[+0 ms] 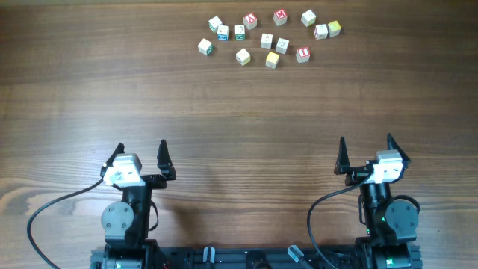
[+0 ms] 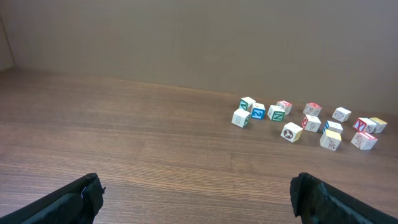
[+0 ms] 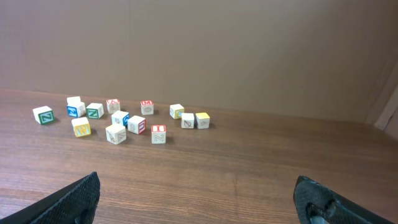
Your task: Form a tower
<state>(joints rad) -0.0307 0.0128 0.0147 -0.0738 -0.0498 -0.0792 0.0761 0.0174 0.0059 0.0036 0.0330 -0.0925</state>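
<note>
The wooden table carries a loose cluster of letter cubes at its far side, well apart from both arms. Each cube rests singly on the wood. The cluster includes a green-lettered cube at its left end, a red "M" cube at the far edge and a yellow-sided cube at the right end. A plain brown wall stands behind the table, and a black cable loops beside the left arm's base. The I cube sits on the near right edge of the cluster, near but not touching a pale yellowish cube to its left. Its top face is red with a white "I", and in the right wrist view it stands no taller than its neighbours. The left gripper and the right gripper hold nothing, jaws spread wide, near the table's front edge.
</note>
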